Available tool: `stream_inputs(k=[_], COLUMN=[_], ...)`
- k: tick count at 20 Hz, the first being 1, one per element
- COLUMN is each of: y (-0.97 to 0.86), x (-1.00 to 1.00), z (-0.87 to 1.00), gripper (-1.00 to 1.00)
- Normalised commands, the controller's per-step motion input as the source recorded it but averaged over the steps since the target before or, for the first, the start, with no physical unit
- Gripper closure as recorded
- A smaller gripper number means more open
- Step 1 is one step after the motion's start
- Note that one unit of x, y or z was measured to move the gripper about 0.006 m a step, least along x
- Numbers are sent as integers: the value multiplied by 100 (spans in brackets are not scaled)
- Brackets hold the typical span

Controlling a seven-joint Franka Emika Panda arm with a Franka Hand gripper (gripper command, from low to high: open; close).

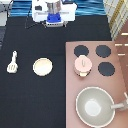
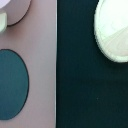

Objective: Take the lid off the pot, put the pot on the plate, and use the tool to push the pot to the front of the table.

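Note:
The pale-pink lid (image 1: 82,63) sits on the pot (image 1: 82,71), which stands on the stove at the exterior view's right. The cream plate (image 1: 42,66) lies on the black table (image 1: 30,100) left of the stove. Further left lies the white tool (image 1: 12,62), its slotted head toward the view's bottom. The gripper (image 1: 54,19) hangs at the view's top, far from all of them and holding nothing. In the wrist view the plate (image 2: 114,30) shows at one corner and the lid's rounded pink edge (image 2: 15,7) at another.
The pinkish stove top (image 1: 120,90) fills the lower right, with black burners (image 1: 103,51) around the pot. A large grey sink basin with a tap sits below the pot. The wrist view shows one burner (image 2: 12,85) beside the stove's edge.

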Motion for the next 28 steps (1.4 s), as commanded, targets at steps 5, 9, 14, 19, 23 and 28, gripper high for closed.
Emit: stream_inputs(k=[5, 9, 14, 19, 23, 28], y=[30, 52, 48, 51, 55, 67], x=[33, 61, 75, 94, 100, 83], z=[21, 63, 80, 75, 51, 24], gripper=[-100, -100, -100, -100, -100, -100])
